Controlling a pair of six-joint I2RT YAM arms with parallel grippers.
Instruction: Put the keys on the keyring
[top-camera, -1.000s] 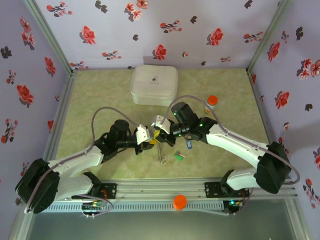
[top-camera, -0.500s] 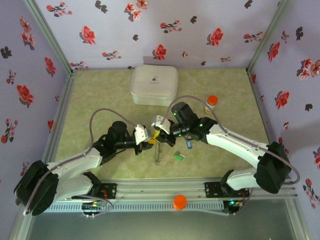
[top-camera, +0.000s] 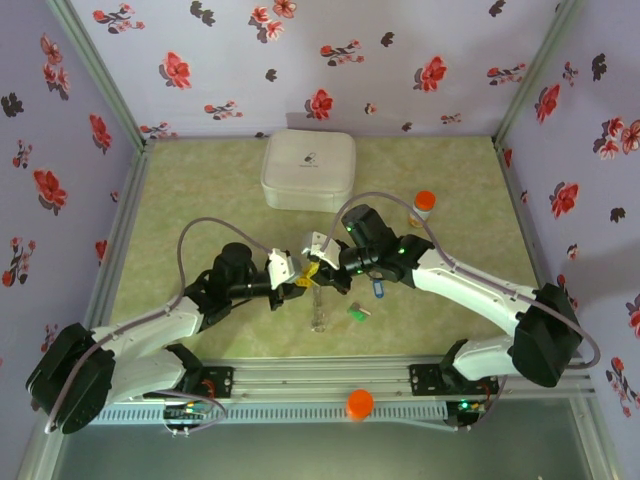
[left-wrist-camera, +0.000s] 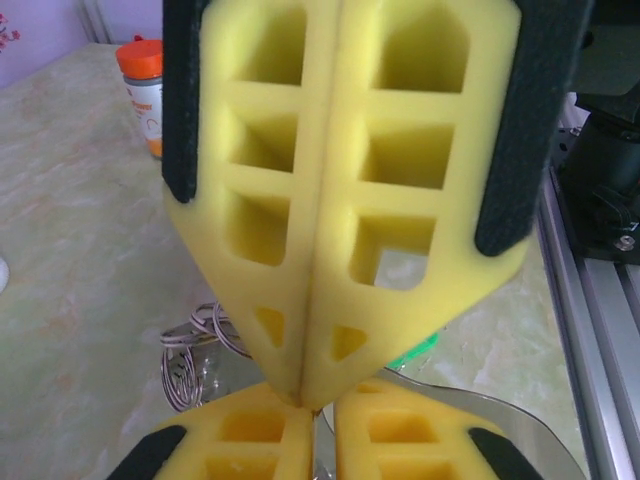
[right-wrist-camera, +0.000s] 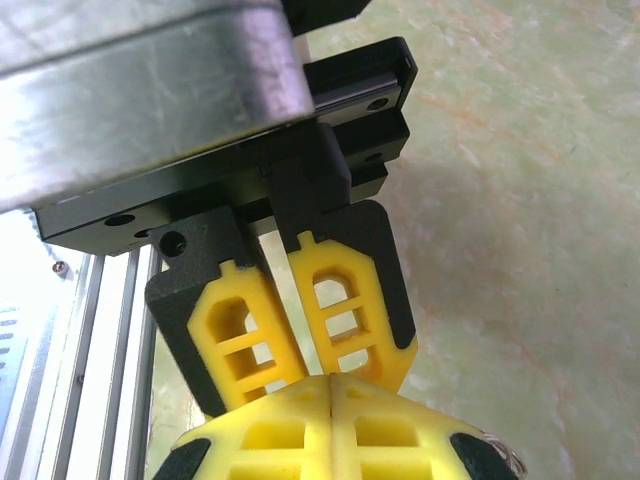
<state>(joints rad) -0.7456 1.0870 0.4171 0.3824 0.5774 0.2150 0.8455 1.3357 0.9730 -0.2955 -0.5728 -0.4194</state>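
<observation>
A green marbled tabletop (top-camera: 200, 200) sits inside flower-papered walls (top-camera: 330, 60). Nearest the arms' bases, well in front of the white rounded case (top-camera: 308, 168), an orange knob (top-camera: 359, 403) sits on the aluminium rail (top-camera: 320, 375).

Farther in, still in front of the case, the left gripper (top-camera: 300, 283) and right gripper (top-camera: 316, 268) meet tip to tip. The right has its yellow foam fingers pressed flat together, the left slightly apart. The keyring is held where they meet.

The keyring (top-camera: 318, 312) reaches from their meeting point toward the rail, and a loop of it (left-wrist-camera: 190, 360) lies beside the left gripper (left-wrist-camera: 303, 398) in the left wrist view.

The green-headed key (top-camera: 356, 312) and blue-headed key (top-camera: 378, 289) lie on the table in front of the case and to its right, apart from the keyring. The orange-capped bottle (top-camera: 424, 206) stands upright just right of the case's near corner.
</observation>
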